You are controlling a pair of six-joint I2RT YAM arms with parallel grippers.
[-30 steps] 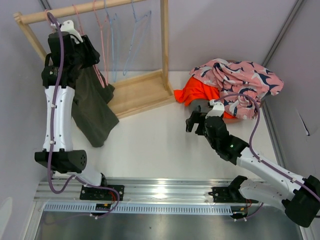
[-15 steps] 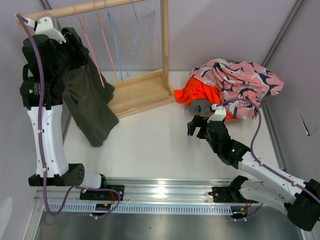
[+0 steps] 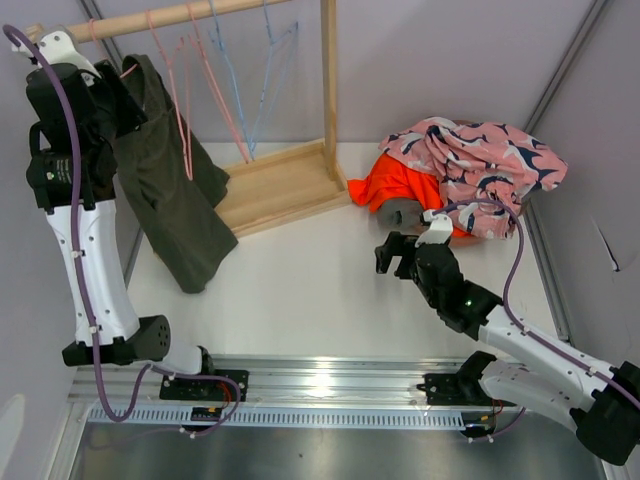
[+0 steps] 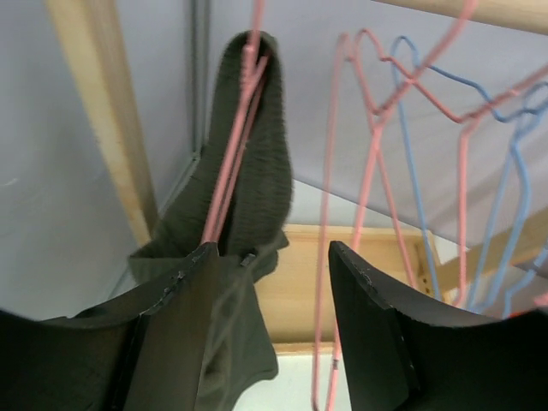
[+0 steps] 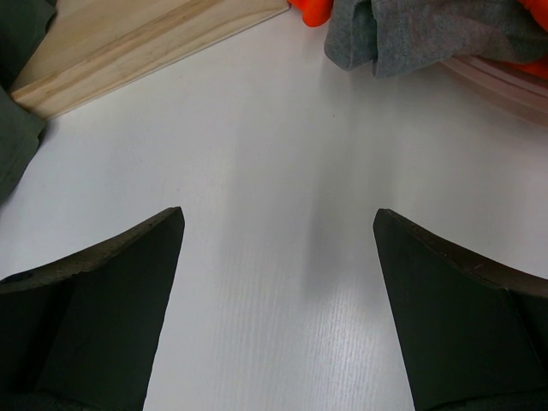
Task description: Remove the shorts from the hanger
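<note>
looking through the left wrist camera, i see the left gripper (image 4: 271, 257) raised to the rail of the wooden rack (image 3: 328, 90), its jaws spread apart and clamping nothing. the dark olive shorts (image 4: 257, 171) hang folded over a pink hanger (image 4: 229, 163) right in front of it. their lower fabric drops into the gap between the fingers, close against the left finger (image 4: 171, 317). i can't tell whether cloth and finger touch. more pink and blue hangers (image 4: 402, 154) hang bare to the right of it.

from above, the olive pair drapes down from the rack's left end to the table (image 3: 300, 290).

the right gripper (image 5: 278, 231) hovers low over bare white table with its jaws wide apart, holding nothing. the grey shorts (image 5: 419, 34) lie just ahead of it, at the edge of a pile. in that pile, orange shorts (image 3: 395, 185) sit under the pink patterned shorts (image 3: 480, 160).
</note>
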